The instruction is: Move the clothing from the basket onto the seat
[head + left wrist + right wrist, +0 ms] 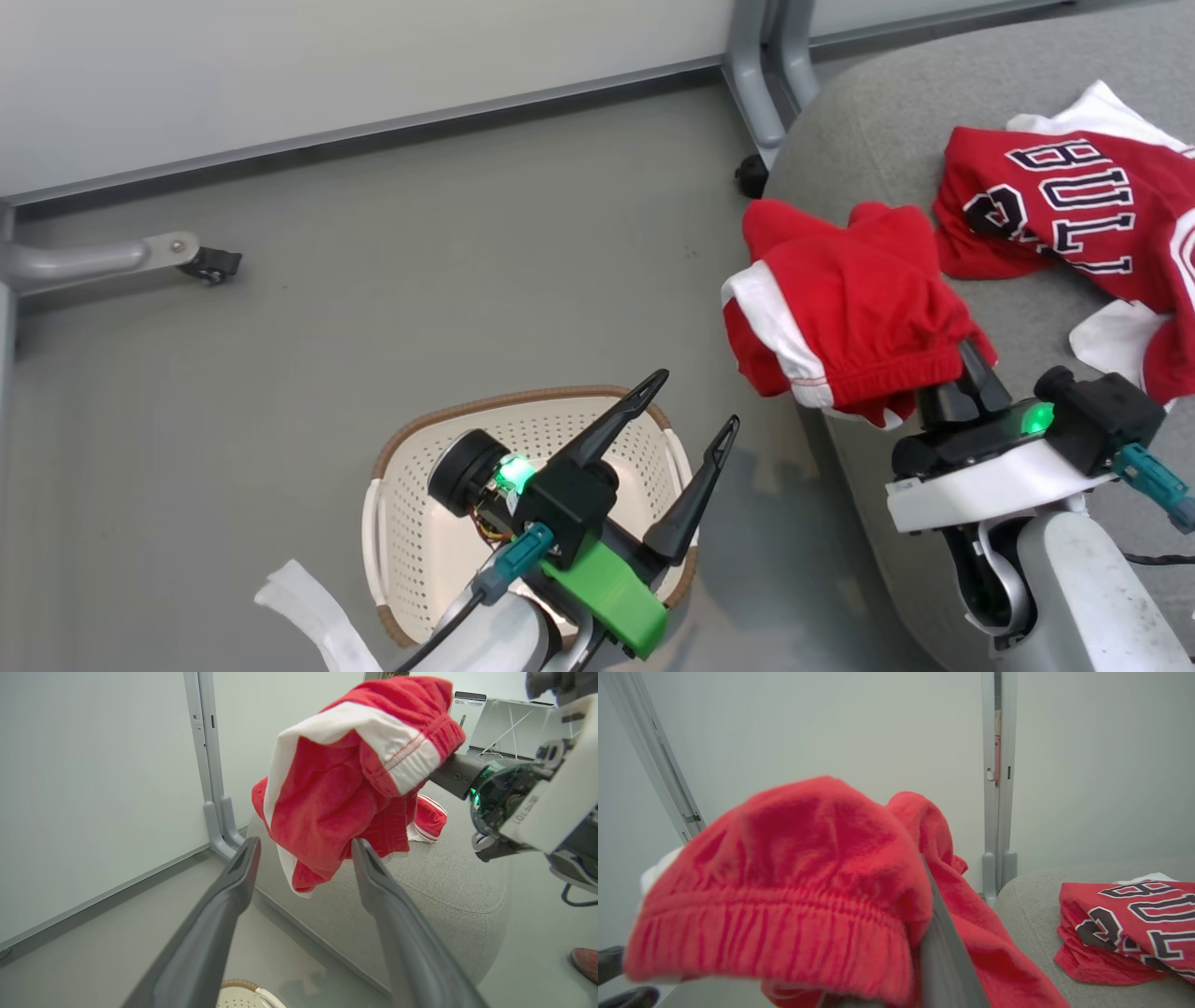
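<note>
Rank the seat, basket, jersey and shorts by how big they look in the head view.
1. seat
2. basket
3. jersey and shorts: unsure, they look alike; the jersey is cut off at the edge, the shorts hang nearer the camera.

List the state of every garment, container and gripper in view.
shorts, hanging in the air from the right gripper
jersey, lying crumpled on the seat
basket, upright, no clothing visible inside
left gripper, jaws open, empty
right gripper, jaws shut on the shorts
</note>
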